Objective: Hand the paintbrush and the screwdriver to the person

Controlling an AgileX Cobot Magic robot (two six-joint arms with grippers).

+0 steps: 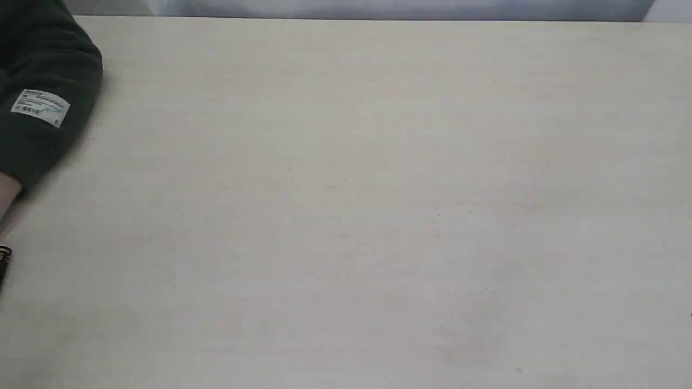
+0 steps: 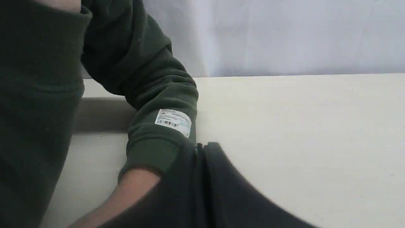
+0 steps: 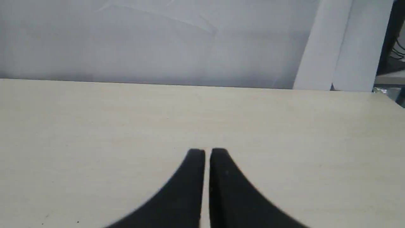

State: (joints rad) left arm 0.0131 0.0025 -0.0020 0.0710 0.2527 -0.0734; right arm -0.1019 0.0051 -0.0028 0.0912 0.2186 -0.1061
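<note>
The person's arm in a dark green sleeve [image 1: 48,65] with a small white label [image 1: 40,107] lies at the table's far left, the bare wrist [image 1: 6,194] running off the frame. Just below it, at the left edge, pokes a small black tip with a gold ring [image 1: 4,258]; it looks like an end of the screwdriver. The paintbrush is out of view. In the left wrist view my left gripper [image 2: 201,146] is shut and holds nothing, close beside the sleeve [image 2: 158,95] and wrist [image 2: 133,186]. My right gripper [image 3: 207,151] is shut over bare table. Neither gripper shows in the exterior view.
The pale wooden table [image 1: 346,216] fills the exterior view. A grey-white backdrop [image 3: 158,41] hangs behind its far edge, with white posts [image 3: 341,44] at the far right corner in the right wrist view.
</note>
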